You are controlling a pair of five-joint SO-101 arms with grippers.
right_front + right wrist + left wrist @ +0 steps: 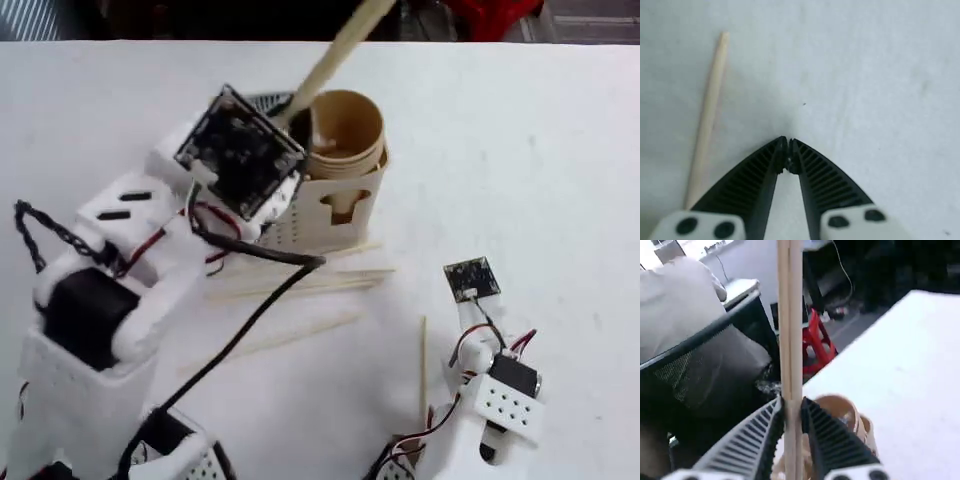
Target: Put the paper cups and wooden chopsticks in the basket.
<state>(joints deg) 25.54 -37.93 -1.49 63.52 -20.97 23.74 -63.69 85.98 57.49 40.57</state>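
My left gripper is shut on a pair of wooden chopsticks that stand up between its jaws. In the high view these chopsticks slant up over the cream basket, which holds stacked paper cups. The cups show just below the left fingers. Several more chopsticks lie on the table in front of the basket. A single chopstick lies beside the right arm. My right gripper is shut on nothing, low over the table, with that chopstick lying beside it.
The white table has free room to the right of the basket and along the far side. A black cable from the left arm crosses the loose chopsticks. Beyond the table's edge stand a red stool and a dark chair.
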